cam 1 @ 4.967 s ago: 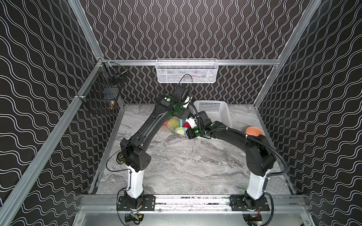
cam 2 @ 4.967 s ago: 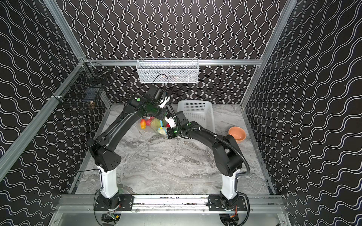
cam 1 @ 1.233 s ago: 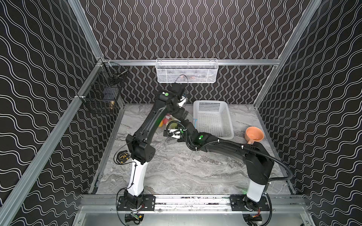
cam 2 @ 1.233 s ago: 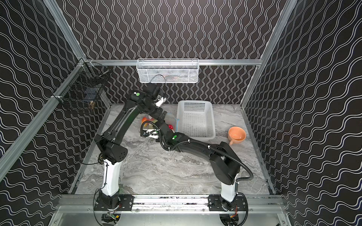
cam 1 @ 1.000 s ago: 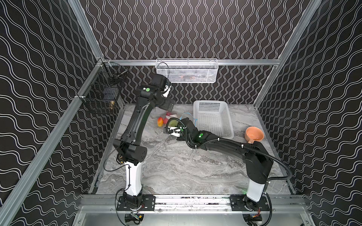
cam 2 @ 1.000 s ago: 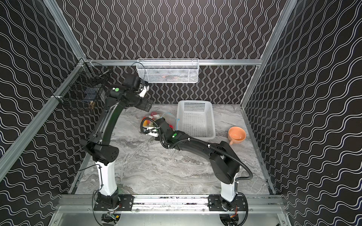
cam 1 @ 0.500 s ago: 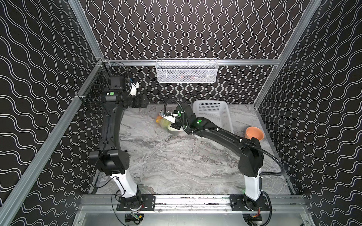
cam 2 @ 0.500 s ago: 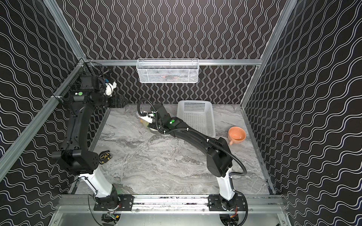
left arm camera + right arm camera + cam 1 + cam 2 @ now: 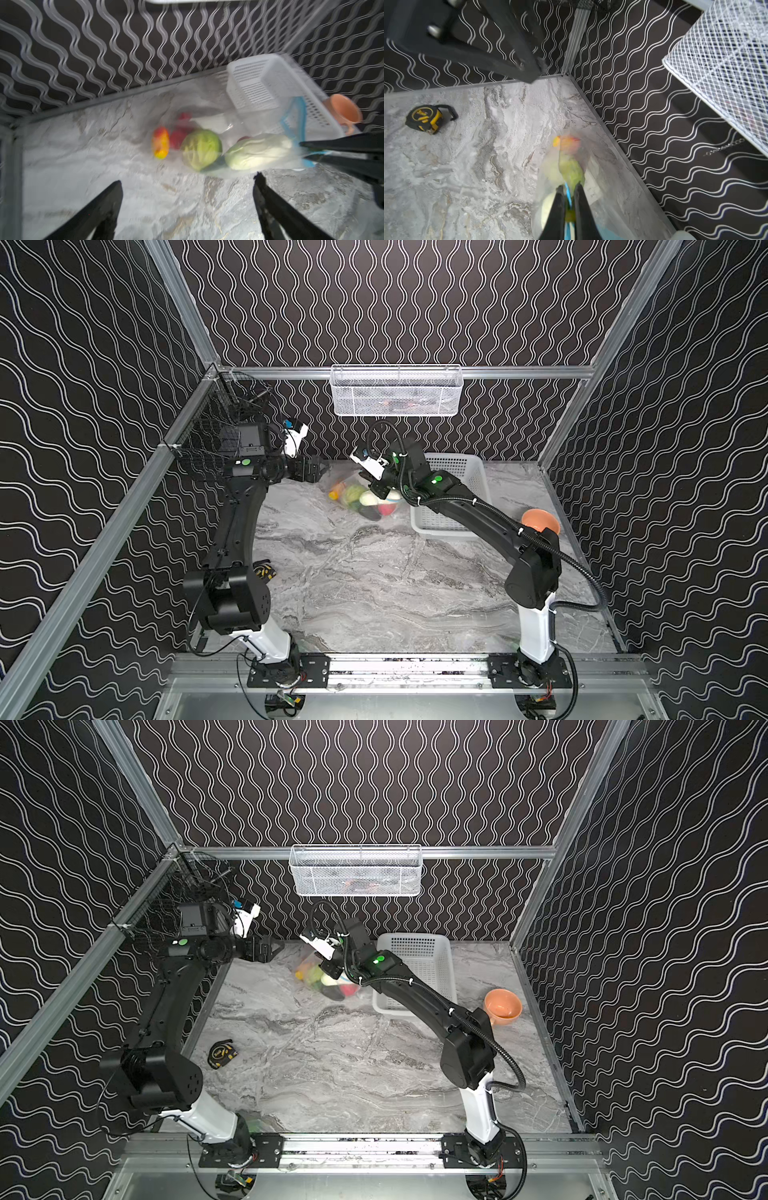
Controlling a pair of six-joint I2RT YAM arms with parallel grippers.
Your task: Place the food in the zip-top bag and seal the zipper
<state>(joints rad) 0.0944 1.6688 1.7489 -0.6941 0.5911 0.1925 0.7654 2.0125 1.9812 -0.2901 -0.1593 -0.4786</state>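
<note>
A robotics lab test cell is being shown: a left arm [image 9: 237,526] and a right arm [image 9: 469,510] are being carried on a metal rail [image 9: 407,664], and a marble-patterned tabletop [image 9: 374,580] is being enclosed by aluminium framing [image 9: 415,372] and black wave-patterned panels [image 9: 395,302].

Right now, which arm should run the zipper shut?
Right, probably. The right gripper is shut on the zipper at the mouth of the zip-top bag. The left gripper hangs open, apart from the bag, holding nothing.

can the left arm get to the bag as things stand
Probably yes: the open, empty left pincer hangs beside the zip-top bag with only bare table between; the right pincer grips the zipper at the far end.
</note>
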